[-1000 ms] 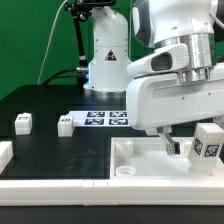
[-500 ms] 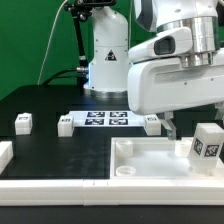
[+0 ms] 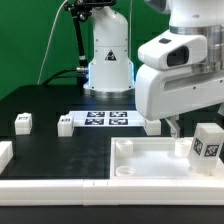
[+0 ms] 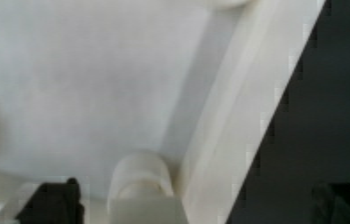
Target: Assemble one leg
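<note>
Risen since a second ago and drawn toward the exterior view's right: gripper [image 3: 169, 129] now higher above the tray-like part [image 3: 150, 162].

In the exterior view, hangs over the tray's far wall, with just one thin grey finger [image 3: 168, 127] showing beneath the arm's bulky white body. Just to the exterior view's right, apart from that finger, the leg [image 3: 207, 143]: upright at the tray's right corner, tag toward the camera. Seated in a socket or merely standing there, hard to say. Behind, on the black bench [image 3: 60, 150], the marker board [image 3: 105, 118], a block [image 3: 66, 125] at one end, a block [image 3: 152, 124] at the other, a third block [image 3: 23, 122] well apart toward the exterior view's left.

In the wrist view, looks down on the tray's white floor and wall. Two dark fingertips [image 4: 56, 200] spread wide, clamped on nothing, with a blurred rounded white stub [image 4: 136, 180] between them.
</note>
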Controlling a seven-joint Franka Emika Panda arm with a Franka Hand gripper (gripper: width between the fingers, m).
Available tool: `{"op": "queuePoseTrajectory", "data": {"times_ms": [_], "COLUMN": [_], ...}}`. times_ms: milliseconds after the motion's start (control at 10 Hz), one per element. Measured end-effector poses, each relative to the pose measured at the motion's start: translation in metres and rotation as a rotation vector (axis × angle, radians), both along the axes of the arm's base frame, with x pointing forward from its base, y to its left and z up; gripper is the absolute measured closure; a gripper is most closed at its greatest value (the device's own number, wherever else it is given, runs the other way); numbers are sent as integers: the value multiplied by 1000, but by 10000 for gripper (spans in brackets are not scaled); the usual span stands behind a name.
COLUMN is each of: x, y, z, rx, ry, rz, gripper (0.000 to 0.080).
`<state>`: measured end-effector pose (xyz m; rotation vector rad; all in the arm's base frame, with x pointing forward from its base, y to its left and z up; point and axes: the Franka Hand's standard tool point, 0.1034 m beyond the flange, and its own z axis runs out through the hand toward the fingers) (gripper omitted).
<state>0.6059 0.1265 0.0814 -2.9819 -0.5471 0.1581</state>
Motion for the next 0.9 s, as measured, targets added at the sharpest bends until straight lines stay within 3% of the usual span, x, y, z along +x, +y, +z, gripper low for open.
{"op": "queuePoseTrajectory", "data": {"times_ms": [500,900], "x": [6,31], "y": [0,-13], "z": [-1,8], "rx": [0,-19], "ry": [-30,-65], "rz": [-20,-76], "gripper": [150,150]}}
